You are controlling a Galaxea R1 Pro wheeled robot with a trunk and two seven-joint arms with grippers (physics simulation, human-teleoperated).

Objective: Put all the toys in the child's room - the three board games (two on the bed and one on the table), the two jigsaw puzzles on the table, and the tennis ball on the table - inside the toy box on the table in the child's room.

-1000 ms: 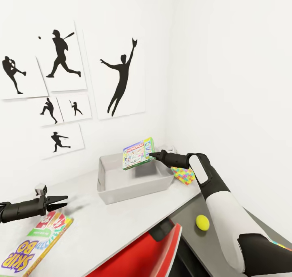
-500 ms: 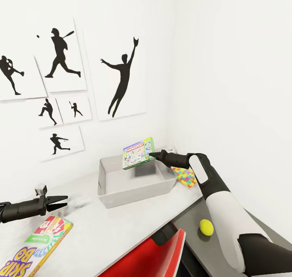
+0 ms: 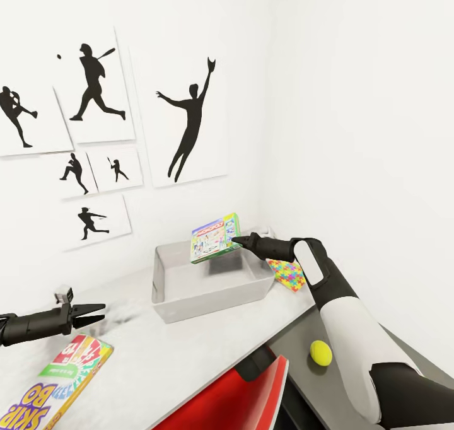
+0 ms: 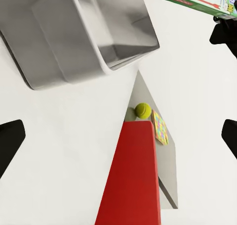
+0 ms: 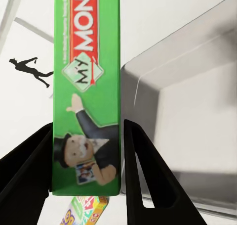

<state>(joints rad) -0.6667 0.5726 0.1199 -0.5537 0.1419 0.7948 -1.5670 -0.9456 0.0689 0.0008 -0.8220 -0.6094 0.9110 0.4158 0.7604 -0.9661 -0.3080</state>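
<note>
Since the picture of half a second ago nothing has visibly shifted; against the one a second ago the whole view has slid, so the camera moved, not the things. The right pincer (image 3: 236, 241) pinches the green Monopoly board game (image 3: 215, 238) by its edge and holds it tilted above the toy box (image 3: 165, 307), whose visible floor looks bare, so no toy seems deposited yet. The left pincer (image 3: 88, 313) hovers spread and empty over the tabletop (image 3: 189, 348), just beyond the Skip-Bo board game (image 3: 60, 379) lying flat near the front edge. A jigsaw puzzle (image 3: 289, 273) lies just beside the box, the tennis ball (image 3: 320, 352) on the lower dark section, and a second puzzle (image 4: 159, 127) near it. By my judgement the first drop is imminent; everything else remains.
</note>
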